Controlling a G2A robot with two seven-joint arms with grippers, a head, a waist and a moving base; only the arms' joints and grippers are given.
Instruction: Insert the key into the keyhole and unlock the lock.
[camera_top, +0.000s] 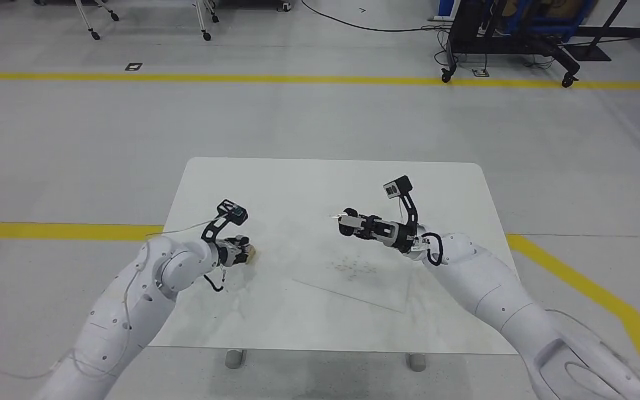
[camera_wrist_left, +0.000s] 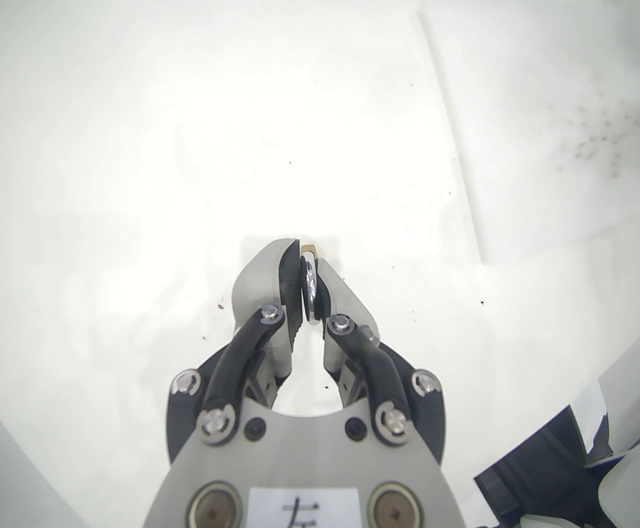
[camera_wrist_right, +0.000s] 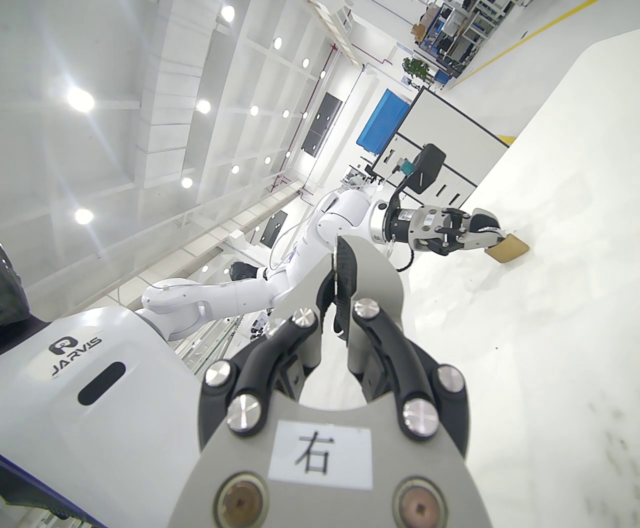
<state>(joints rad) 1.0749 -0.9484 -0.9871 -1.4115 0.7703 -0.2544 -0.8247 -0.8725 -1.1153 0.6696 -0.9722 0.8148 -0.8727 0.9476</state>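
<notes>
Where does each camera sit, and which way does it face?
Top view: above the arms, looking down at the table; both arms, left gripper and right gripper show.
Left wrist view: on that wrist, facing down at the table past its gripper, shut on the lock.
Right wrist view: on that wrist, facing sideways across the table toward the left arm; own gripper shut.
Shared: top and right wrist views both show the left gripper holding the lock.

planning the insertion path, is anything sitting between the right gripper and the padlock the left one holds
Nothing visible does. Only bare white table lies between the right gripper and the brass padlock clamped in the left gripper.
</notes>
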